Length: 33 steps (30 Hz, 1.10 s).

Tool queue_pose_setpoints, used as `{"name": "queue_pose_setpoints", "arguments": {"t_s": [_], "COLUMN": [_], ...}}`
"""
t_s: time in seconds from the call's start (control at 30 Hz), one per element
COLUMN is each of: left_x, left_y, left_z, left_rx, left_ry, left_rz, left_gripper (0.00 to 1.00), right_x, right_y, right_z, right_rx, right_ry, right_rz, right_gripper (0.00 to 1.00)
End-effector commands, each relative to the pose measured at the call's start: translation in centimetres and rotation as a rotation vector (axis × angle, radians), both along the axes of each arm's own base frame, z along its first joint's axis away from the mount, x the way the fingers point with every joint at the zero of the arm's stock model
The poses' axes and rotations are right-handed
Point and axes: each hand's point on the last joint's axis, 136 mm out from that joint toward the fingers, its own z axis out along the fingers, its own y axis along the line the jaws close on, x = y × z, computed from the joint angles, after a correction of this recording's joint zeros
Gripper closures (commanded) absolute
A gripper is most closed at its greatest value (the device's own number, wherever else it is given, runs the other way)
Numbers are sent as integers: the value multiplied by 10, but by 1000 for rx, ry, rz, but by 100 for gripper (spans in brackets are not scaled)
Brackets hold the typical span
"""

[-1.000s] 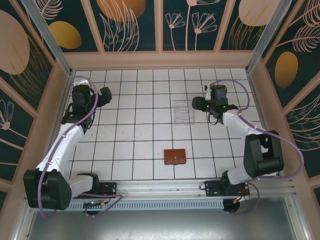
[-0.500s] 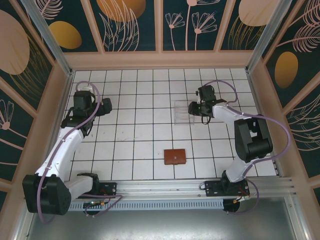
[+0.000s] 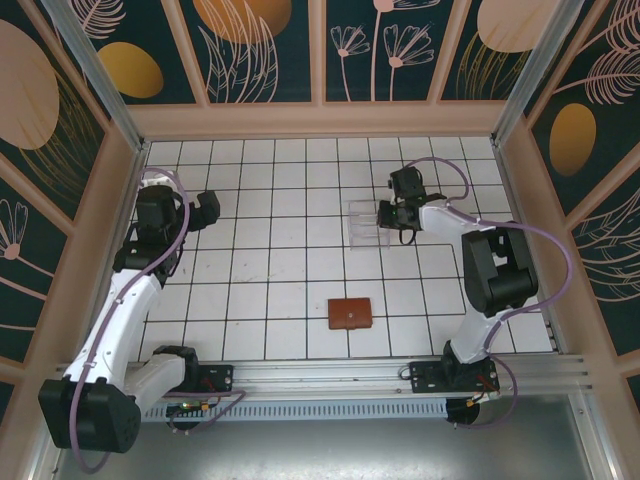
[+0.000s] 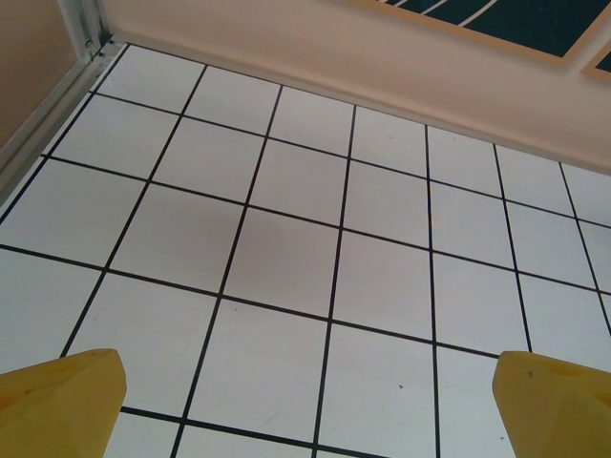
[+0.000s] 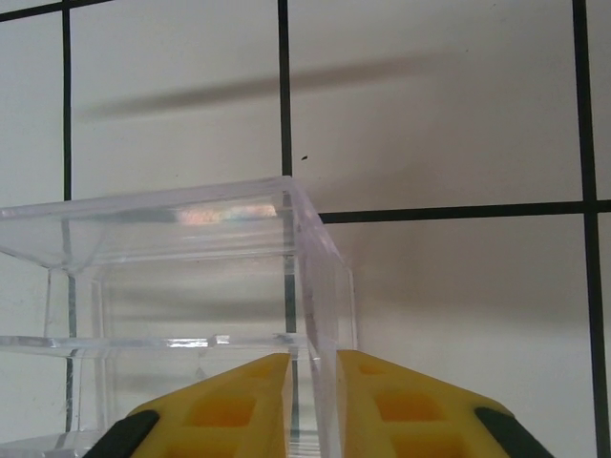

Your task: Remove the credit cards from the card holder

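Observation:
The card holder [image 3: 351, 313] lies folded shut on the tiled floor near the front middle, a reddish-brown rectangle with no gripper near it. No credit cards are visible; the shut holder hides its inside. My right gripper [image 3: 388, 218] is at the right wall of the clear plastic tray [image 3: 367, 224]. In the right wrist view the gripper [image 5: 313, 382] is closing on that thin clear wall [image 5: 320, 277], one yellow finger [image 5: 229, 410] inside the tray and one outside. My left gripper [image 3: 205, 207] hovers at the far left, open, its fingers [image 4: 67, 391] wide apart over bare tiles.
The wooden back wall [image 4: 382, 67] and a metal corner post [image 4: 86, 24] stand close ahead of the left gripper. The tray has inner dividers [image 5: 143, 341]. White tiles stretch between the tray and the card holder.
My right gripper has moved down onto the tray's right wall and is now closing on it. The left arm has drawn slightly toward the front.

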Motion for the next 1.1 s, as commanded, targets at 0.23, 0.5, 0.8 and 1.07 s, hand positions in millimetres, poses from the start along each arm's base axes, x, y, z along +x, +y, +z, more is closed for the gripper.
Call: {"name": "queue_pose_setpoints", "arguments": {"t_s": [0.23, 0.5, 0.8, 1.07], "left_x": [-1, -1, -1, 0], "left_y": [0, 0, -1, -1], "left_z": [3, 1, 0, -3], "left_rx": [-5, 0, 1, 4], "left_ry": [-22, -13, -10, -2], "left_rz": [6, -2, -6, -9], "left_gripper": [1, 1, 2, 2], "right_x": [3, 10, 17, 17], "right_y": [25, 76, 102, 101], "right_z": [13, 18, 10, 5], "right_rx": [-41, -35, -55, -87], "right_ry": [-3, -4, -7, -6], "right_rz": [-35, -45, -30, -13], "right_gripper": [88, 90, 91, 86]}}
